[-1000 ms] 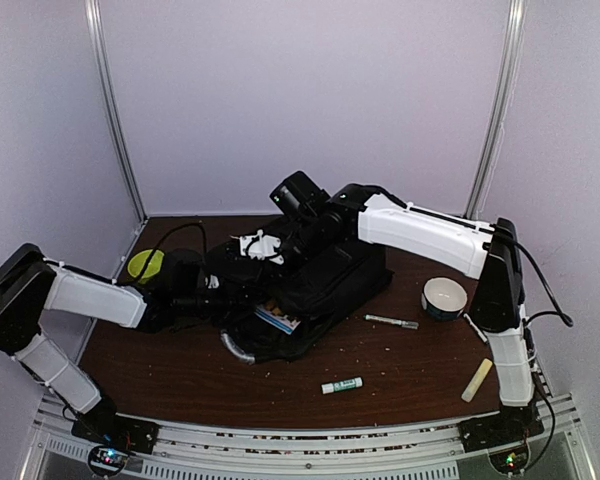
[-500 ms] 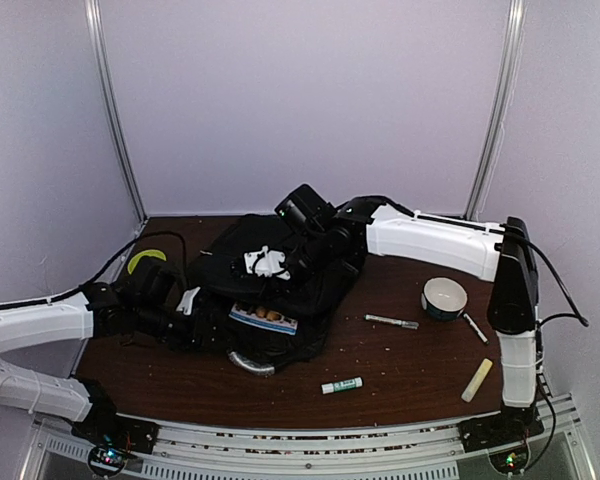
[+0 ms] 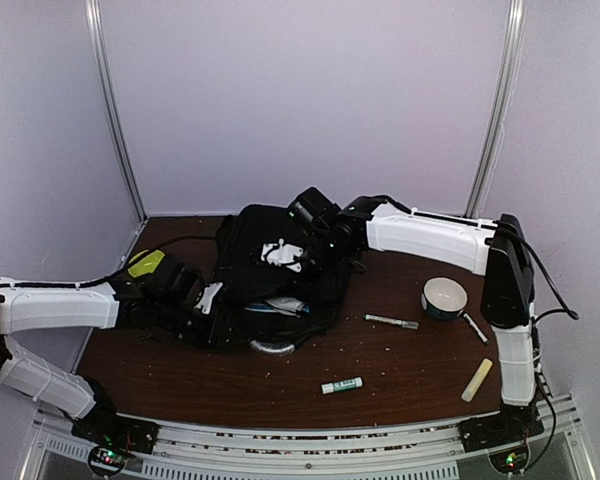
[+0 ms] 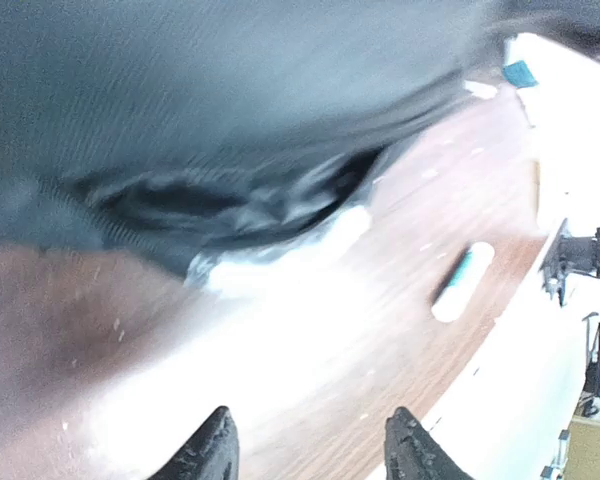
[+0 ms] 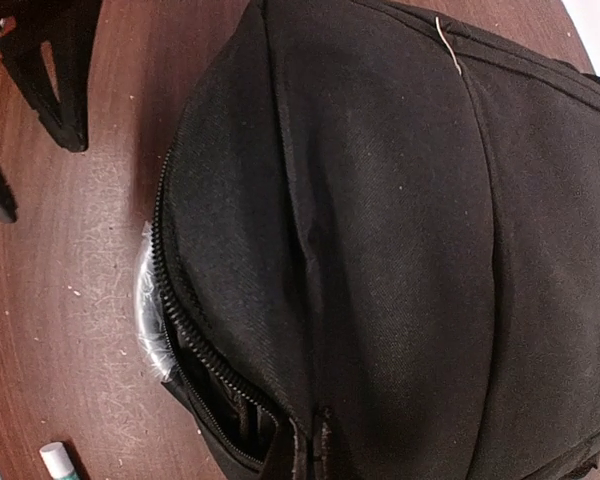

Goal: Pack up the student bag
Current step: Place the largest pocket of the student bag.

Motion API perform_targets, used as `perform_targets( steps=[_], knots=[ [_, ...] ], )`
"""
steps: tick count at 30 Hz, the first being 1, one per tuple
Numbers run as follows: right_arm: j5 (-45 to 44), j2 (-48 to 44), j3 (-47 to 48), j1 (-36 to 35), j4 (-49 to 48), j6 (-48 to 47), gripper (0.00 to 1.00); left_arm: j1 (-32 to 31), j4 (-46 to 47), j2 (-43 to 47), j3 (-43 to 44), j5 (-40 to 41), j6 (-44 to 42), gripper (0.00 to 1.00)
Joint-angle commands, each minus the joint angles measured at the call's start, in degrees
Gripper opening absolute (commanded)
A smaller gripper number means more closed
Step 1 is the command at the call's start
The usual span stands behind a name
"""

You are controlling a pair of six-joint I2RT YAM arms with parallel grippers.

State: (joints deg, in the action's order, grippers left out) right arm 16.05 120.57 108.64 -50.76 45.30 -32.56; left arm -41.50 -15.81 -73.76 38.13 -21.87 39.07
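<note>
The student bag (image 3: 265,275) is a black fabric backpack lying in the middle of the table. Its dark cloth fills the right wrist view (image 5: 400,230). My right gripper (image 3: 307,254) rests on top of it, shut, pinching a fold of the cloth (image 5: 315,445). Beside it the zip mouth (image 5: 205,375) gapes, and clear plastic (image 5: 145,310) pokes out at the mouth's edge. My left gripper (image 3: 208,298) sits low at the bag's left front edge. It is open (image 4: 313,450) over bare wood, and nothing lies between its fingers (image 4: 215,450). The bag's edge (image 4: 230,200) is just ahead of them.
A green-and-white marker (image 3: 341,385) (image 4: 460,283) lies in front of the bag. To the right are a pen (image 3: 391,321), a white round tub (image 3: 444,297), a second pen (image 3: 474,327) and a pale stick (image 3: 477,380). A yellow-green disc (image 3: 145,263) lies at the far left.
The bag has shifted a little, and its mouth still gapes open. My left arm has swung low towards the bag's front edge. The right gripper kept hold and moved slightly right.
</note>
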Motion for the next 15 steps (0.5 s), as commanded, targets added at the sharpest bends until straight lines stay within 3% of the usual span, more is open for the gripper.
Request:
perform_targets(
  steps=[1, 4, 8, 15],
  knots=[
    [-5.35, 0.34, -2.01, 1.14, 1.55, -0.88, 0.0, -0.6, -1.19, 2.65, 6.0, 2.45, -4.54, 0.53],
    [-6.49, -3.01, -8.27, 2.47, -0.54, -3.71, 0.0, -0.39, -7.2, 7.12, 7.35, 11.44, -4.19, 0.55],
    [-8.3, -7.25, -15.01, 4.05, -2.85, -7.17, 0.0, 1.46, -8.3, 13.15, 4.76, 21.16, -0.34, 0.57],
    [-7.79, -10.0, -19.6, 5.53, -3.02, -6.19, 0.01, 7.09, -1.96, 12.41, 0.55, 17.83, 0.77, 0.55]
  ],
)
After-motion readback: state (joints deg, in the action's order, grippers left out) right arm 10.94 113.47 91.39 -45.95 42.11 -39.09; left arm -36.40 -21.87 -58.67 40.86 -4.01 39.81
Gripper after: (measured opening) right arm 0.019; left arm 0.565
